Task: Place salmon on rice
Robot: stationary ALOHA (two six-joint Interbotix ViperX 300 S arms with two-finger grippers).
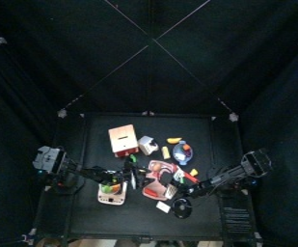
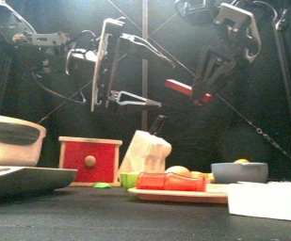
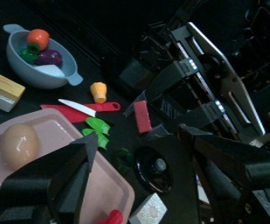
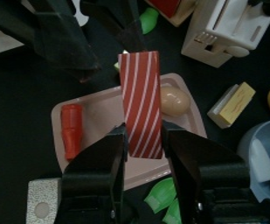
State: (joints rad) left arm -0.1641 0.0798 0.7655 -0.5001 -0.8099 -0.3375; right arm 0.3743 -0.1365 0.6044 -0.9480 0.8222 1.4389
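Right gripper (image 4: 145, 156) gripping the salmon (image 4: 141, 103) by its bottom end, up in the frame's middle above the pink tray (image 4: 102, 112). Looking stiff, light, maybe slippery. Left gripper (image 3: 143, 175) hanging open.

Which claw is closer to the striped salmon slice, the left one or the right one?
Right. The right claw holds the salmon slice between its jaws, above the pink tray. The left claw is empty and hangs beside it without touching the slice.
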